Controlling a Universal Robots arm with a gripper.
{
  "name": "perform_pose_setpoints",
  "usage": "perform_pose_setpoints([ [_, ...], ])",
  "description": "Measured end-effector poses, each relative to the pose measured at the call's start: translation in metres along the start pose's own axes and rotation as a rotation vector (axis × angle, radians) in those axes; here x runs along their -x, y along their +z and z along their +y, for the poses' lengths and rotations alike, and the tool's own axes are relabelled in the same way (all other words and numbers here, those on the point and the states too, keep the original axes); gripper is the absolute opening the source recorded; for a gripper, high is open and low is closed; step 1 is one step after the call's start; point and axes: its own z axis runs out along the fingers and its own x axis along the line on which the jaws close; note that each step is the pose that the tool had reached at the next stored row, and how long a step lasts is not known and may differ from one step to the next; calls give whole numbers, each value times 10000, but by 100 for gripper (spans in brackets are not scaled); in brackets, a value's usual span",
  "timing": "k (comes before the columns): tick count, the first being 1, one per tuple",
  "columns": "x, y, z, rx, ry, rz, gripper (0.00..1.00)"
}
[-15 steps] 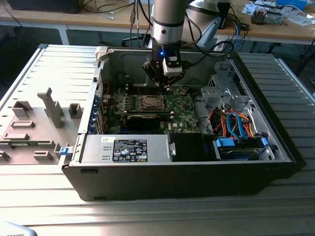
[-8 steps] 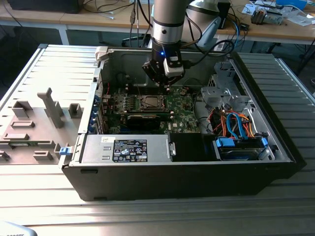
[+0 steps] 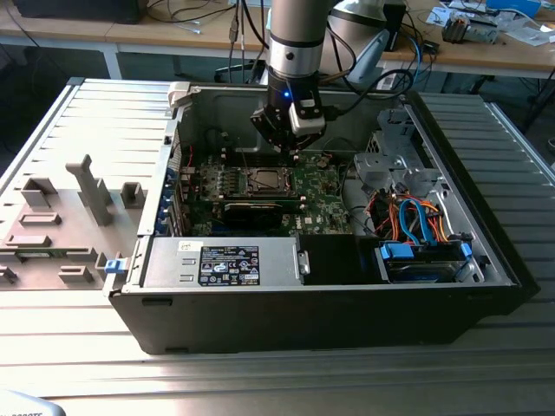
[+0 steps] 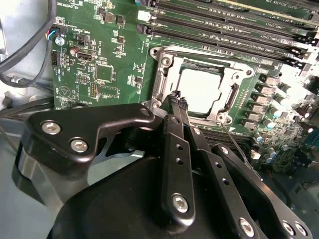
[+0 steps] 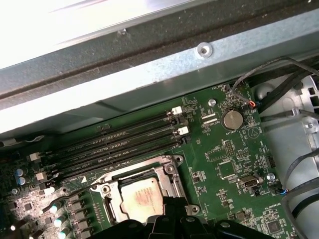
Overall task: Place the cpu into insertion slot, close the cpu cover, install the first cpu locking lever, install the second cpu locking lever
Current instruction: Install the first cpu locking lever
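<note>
The black two-fingered gripper [image 4: 177, 101] hangs low over the green motherboard [image 4: 94, 55], fingers pressed together right at the socket's corner. The small square silver-topped cpu [image 4: 199, 89] sits in its slot, and the silver windowed cpu cover [image 4: 207, 60] lies flat around it.

In the exterior view, free room lay straight above the cpu cover [image 3: 264, 180], and the gripper [image 3: 293, 154] hung there at its 1 o'clock. The case's back wall [image 3: 234, 108] blocked 12 o'clock, the power supply [image 3: 221, 263] 6 o'clock, and the drive cage [image 3: 390, 160] and loose cables [image 3: 403, 217] 3 o'clock. Low memory slots [image 5: 114, 144] lay just beside the cover.
</note>
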Motion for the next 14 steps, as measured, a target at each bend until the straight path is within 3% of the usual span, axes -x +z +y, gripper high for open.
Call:
perform_pose_setpoints([
  [14, 0, 0, 0, 6, -384, -7, 11],
])
